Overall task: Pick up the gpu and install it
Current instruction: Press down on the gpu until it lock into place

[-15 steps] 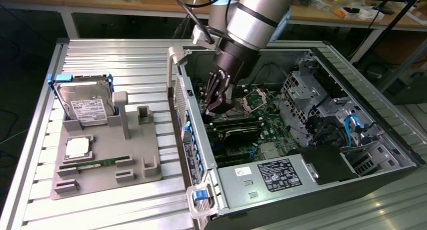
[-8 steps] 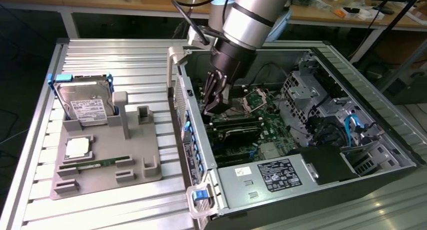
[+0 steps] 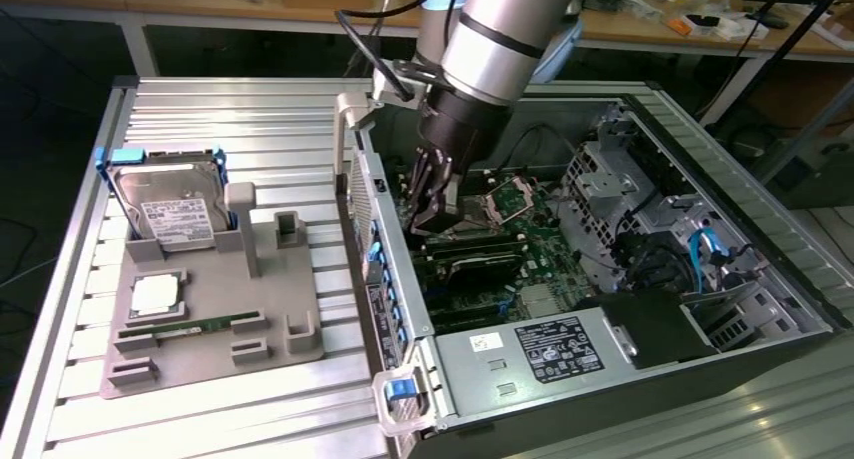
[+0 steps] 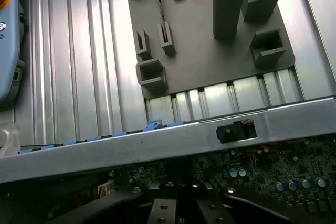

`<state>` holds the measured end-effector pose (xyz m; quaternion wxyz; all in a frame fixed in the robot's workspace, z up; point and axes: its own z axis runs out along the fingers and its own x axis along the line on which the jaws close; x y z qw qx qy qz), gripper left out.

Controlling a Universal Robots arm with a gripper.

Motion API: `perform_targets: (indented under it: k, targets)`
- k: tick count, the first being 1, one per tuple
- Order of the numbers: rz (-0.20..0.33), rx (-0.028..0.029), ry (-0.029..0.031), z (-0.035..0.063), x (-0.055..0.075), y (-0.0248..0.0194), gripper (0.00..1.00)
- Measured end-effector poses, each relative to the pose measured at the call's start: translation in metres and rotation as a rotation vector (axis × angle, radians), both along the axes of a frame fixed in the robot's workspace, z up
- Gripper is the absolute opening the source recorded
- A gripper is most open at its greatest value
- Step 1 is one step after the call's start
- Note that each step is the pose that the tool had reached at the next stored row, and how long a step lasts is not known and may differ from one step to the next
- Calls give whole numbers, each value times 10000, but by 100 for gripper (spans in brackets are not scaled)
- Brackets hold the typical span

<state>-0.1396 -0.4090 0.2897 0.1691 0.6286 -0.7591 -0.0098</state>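
I see the gpu (image 3: pixel 481 262), a thin dark flat card, lying inside the open black computer case (image 3: pixel 747 309) over the green motherboard (image 3: pixel 541 244), just below my tool (image 3: pixel 438 219). The tool's dark fingers are drawn together and reach down into the case right above the card; I cannot tell whether they touch it. In the wrist view the tool (image 4: pixel 178 211) hangs over the board behind the case's silvery edge. Beside the case, on the ribbed metal tabletop (image 3: pixel 267 109), sits a grey plastic fixture tray (image 3: pixel 267 309) holding a silver hard drive in a blue frame (image 3: pixel 167 204) and a slim green memory stick (image 3: pixel 187 328).
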Motion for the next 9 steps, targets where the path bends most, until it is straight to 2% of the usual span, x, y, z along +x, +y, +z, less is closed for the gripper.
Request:
perform_targets:
  k: [1,4,9]
  targets:
    - [4,-1,-24,0,1,-1,11]
    - [3,4,-26,14,0,-5,11]
    - [4,1,-28,132,0,-5,11]
